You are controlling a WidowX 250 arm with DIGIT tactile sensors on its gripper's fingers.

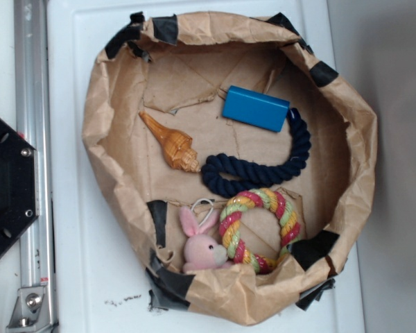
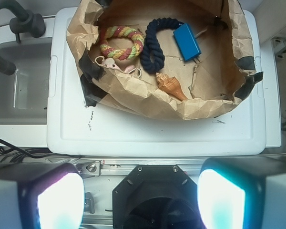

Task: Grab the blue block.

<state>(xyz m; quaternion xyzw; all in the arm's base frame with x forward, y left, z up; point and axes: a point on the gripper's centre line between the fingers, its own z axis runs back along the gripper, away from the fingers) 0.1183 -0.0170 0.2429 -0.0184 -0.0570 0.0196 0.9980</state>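
The blue block [image 1: 256,108] lies flat on the floor of a brown paper nest [image 1: 97,132], near its far rim, with one end touching the navy rope. In the wrist view the blue block [image 2: 187,41] shows at the top, far from my gripper [image 2: 140,198]. The gripper hangs over the black arm base [image 2: 152,195], outside the nest, its two glowing pads [image 2: 61,202] wide apart with nothing between them. The exterior view does not show the gripper.
Inside the nest also lie a navy twisted rope [image 1: 263,163], an orange seashell [image 1: 172,144], a red-yellow-green rope ring [image 1: 259,229] and a pink plush bunny [image 1: 201,246]. The nest sits on a white table [image 1: 76,243]. A metal rail [image 1: 29,104] and the black base [image 1: 7,187] are left.
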